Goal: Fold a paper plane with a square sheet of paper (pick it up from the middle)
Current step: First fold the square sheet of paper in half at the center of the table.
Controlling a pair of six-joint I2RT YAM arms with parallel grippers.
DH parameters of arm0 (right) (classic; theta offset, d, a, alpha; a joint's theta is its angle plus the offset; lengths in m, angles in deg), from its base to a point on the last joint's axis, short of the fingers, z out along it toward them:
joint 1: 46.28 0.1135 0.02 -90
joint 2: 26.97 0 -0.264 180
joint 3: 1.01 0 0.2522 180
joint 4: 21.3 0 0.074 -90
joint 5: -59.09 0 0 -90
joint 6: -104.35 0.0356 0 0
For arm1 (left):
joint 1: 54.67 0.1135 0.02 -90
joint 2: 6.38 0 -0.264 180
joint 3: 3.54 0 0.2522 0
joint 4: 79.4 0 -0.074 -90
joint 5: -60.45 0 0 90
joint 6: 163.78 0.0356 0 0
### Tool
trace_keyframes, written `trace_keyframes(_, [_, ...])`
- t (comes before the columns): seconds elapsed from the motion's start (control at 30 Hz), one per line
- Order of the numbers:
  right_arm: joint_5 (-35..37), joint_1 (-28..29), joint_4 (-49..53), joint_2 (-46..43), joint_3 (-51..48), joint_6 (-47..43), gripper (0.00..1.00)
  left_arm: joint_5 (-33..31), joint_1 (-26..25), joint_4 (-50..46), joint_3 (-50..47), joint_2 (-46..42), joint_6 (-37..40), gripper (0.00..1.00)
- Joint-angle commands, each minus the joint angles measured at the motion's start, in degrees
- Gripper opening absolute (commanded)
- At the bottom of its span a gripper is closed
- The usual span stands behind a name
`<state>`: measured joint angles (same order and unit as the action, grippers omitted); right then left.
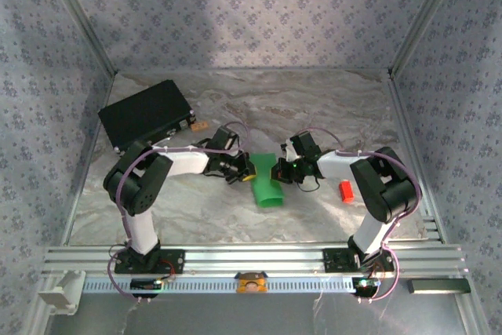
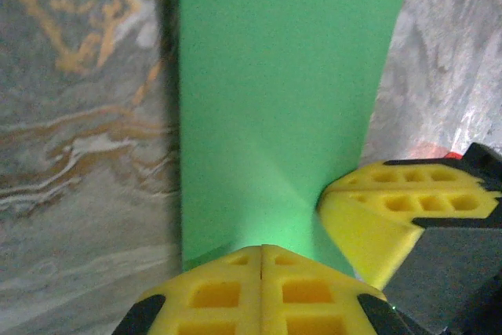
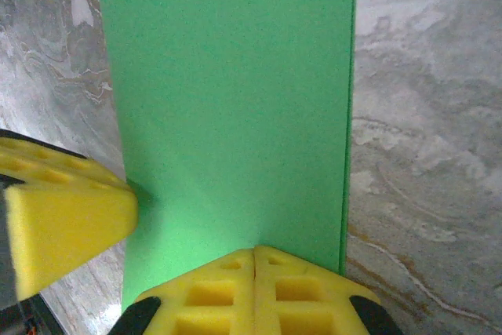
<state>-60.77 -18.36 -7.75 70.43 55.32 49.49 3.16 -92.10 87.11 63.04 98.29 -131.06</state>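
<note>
The square sheet of paper (image 1: 267,184), bright green, lies folded into a long band on the marble table between the two arms. Its near end curls up slightly. In the left wrist view the paper (image 2: 274,100) shows diagonal creases fanning from my fingertips. My left gripper (image 1: 245,172) (image 2: 261,249) is shut, its tips resting on the band's left part. My right gripper (image 1: 289,170) (image 3: 255,250) is shut too, tips on the paper (image 3: 227,100) near its doubled right edge. The two grippers stand side by side, and I see no paper between either pair of jaws.
A black rectangular case (image 1: 147,115) lies at the back left, a small brown object (image 1: 200,125) beside it. A small red block (image 1: 346,191) sits right of the right gripper. Patterned walls close three sides, and an aluminium rail (image 1: 251,256) runs along the near edge.
</note>
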Motion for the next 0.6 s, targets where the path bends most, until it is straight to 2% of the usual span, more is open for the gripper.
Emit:
trace_keyframes(0.0, [6.8,0.3,7.8,1.7,-2.7,0.4,0.00,2.6,-0.3,1.9,-0.9,-1.2,1.3,0.00])
trace_keyframes(0.1, [6.8,0.3,7.8,1.6,-2.9,0.4,0.00,1.6,-0.3,-1.5,-0.5,-0.4,3.9,0.00])
trace_keyframes(0.4, [7.2,0.5,7.6,1.1,-3.3,0.4,0.00,-6.7,-0.4,-11.2,-1.1,0.5,10.4,0.00])
trace_keyframes(0.57, [7.1,0.6,7.6,1.2,-3.4,0.5,0.00,-5.3,-0.4,-10.5,0.3,-2.5,10.0,0.00])
